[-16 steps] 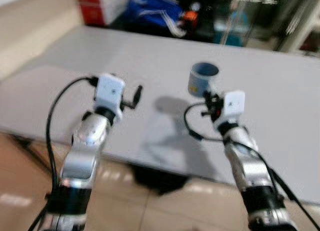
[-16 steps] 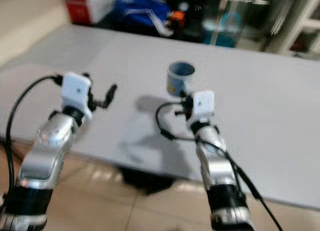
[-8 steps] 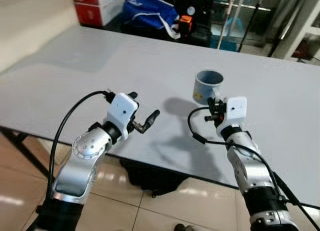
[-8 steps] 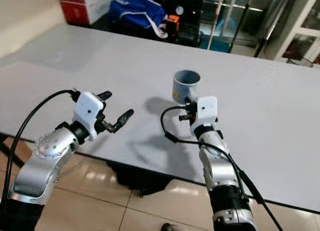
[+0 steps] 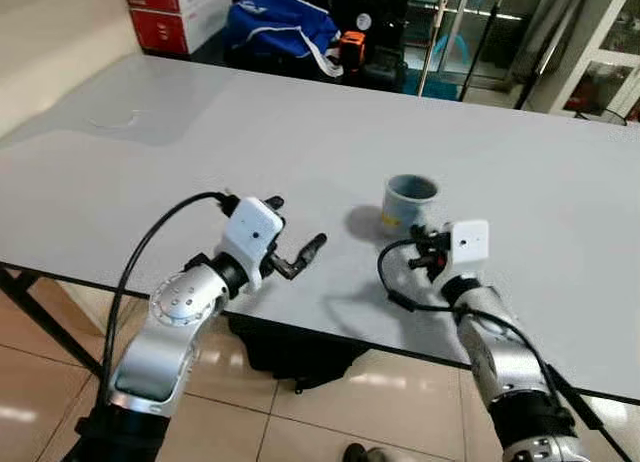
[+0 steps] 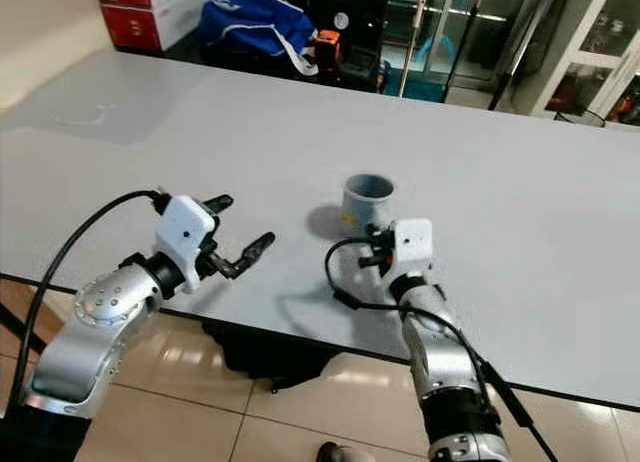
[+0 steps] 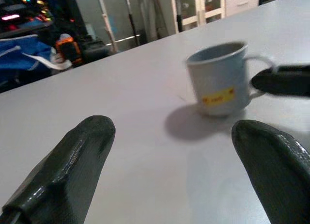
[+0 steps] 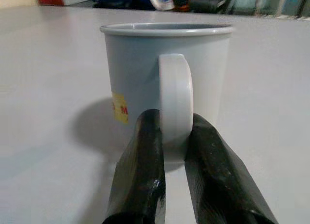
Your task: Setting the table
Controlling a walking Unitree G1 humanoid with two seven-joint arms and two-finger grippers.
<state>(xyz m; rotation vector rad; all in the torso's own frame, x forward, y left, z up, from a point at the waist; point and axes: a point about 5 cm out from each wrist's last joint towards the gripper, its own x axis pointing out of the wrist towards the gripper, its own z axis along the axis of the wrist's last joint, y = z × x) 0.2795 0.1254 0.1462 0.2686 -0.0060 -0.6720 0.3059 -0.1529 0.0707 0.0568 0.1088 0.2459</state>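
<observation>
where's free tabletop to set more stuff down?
Nearly all of the table is bare: the wide stretch robot-left of the mug, and the far side toward the blue bag. Only the near edge is crowded, where the right hand pinches the mug handle and the open left hand hovers.

Just ahead of the right hand (image 8: pixel 174 180), a yellow label (image 8: pixel 119 108) on the mug (image 8: pixel 164 83), red "M" legible, the rest unreadable.

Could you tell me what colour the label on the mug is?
Yellow with red lettering, on the pale grey-blue mug; clearest in the left wrist view.
</observation>
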